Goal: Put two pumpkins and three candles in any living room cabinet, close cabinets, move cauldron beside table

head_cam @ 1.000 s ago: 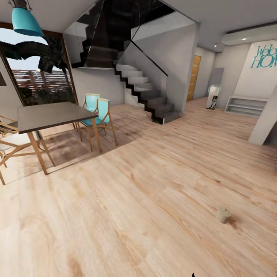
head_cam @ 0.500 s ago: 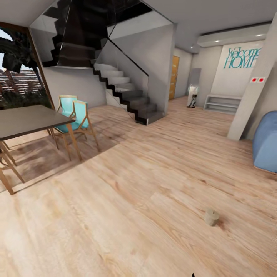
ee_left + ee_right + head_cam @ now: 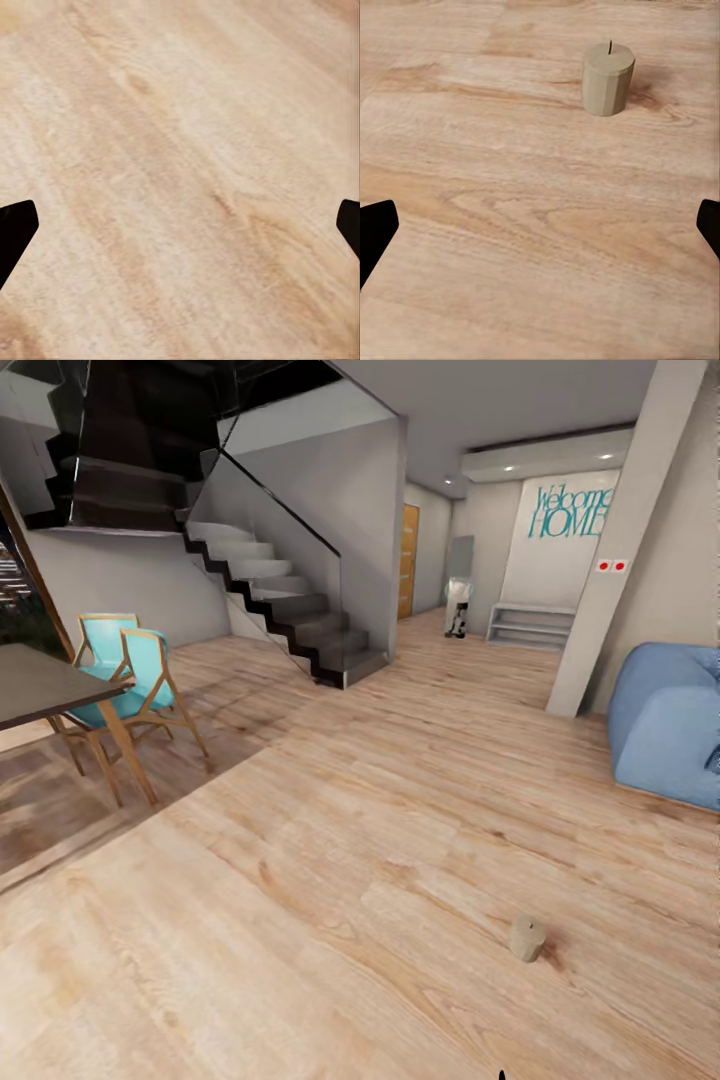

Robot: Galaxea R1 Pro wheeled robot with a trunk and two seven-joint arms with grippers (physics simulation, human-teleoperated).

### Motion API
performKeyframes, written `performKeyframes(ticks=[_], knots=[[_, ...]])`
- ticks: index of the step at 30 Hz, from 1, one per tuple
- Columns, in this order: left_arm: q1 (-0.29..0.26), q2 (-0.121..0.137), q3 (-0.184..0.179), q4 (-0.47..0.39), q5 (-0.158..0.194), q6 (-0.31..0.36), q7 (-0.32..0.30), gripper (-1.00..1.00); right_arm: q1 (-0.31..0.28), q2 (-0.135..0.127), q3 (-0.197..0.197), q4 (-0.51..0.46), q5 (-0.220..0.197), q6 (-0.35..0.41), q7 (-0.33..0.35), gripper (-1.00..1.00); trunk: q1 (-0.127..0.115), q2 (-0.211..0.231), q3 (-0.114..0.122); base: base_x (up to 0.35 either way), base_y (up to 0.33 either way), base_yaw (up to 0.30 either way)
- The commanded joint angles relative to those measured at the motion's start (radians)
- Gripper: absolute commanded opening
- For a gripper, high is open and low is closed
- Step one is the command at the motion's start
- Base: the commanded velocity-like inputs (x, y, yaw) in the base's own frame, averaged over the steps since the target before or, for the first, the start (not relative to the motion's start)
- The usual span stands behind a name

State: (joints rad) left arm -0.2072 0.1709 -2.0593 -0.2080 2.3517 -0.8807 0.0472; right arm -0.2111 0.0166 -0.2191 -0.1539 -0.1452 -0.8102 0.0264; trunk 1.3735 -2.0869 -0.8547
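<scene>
Both grippers hang with their fingers spread wide and empty: in each wrist view the two dark fingertips sit at opposite edges with bare floor between them, the left gripper (image 3: 180, 225) over plain planks, the right gripper (image 3: 540, 225) over planks with a candle (image 3: 608, 79) standing ahead of it, apart from both fingertips.

The candle (image 3: 527, 938) is a short beige-tan cylinder, upright on the light wood floor (image 3: 330, 880), alone, at about five o'clock in the head view. A blue sofa (image 3: 665, 725) sits at three o'clock, well apart from it. At nine o'clock a dark-topped dining table (image 3: 40, 685) stands with two turquoise chairs (image 3: 125, 670) beside it. A dark staircase (image 3: 270, 595) climbs toward eleven o'clock. At one o'clock, a far wall carries teal "Welcome HOME" lettering (image 3: 570, 512) above a low grey shelf (image 3: 530, 626).
</scene>
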Motion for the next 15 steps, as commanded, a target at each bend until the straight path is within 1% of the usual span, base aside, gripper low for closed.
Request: performKeyframes(ticks=[1,5,15], knots=[[-0.001,0.001,-0.008,-0.004,0.005,-0.005,0.005,1.00,-0.001,0.000,0.001,0.000,-0.008,-0.003,0.003,1.00,0.000,0.000,-0.002,0.333,0.000,-0.087],[-0.001,0.001,-0.008,-0.004,0.005,-0.005,0.005,1.00,-0.001,0.000,0.001,0.000,-0.008,-0.003,0.003,1.00,0.000,0.000,-0.006,0.333,0.000,-0.042],[-0.001,0.001,-0.008,-0.004,0.005,-0.004,0.005,1.00,-0.001,0.000,0.001,0.000,-0.008,-0.003,0.003,1.00,0.000,0.000,-0.022,0.333,0.000,-0.002]])
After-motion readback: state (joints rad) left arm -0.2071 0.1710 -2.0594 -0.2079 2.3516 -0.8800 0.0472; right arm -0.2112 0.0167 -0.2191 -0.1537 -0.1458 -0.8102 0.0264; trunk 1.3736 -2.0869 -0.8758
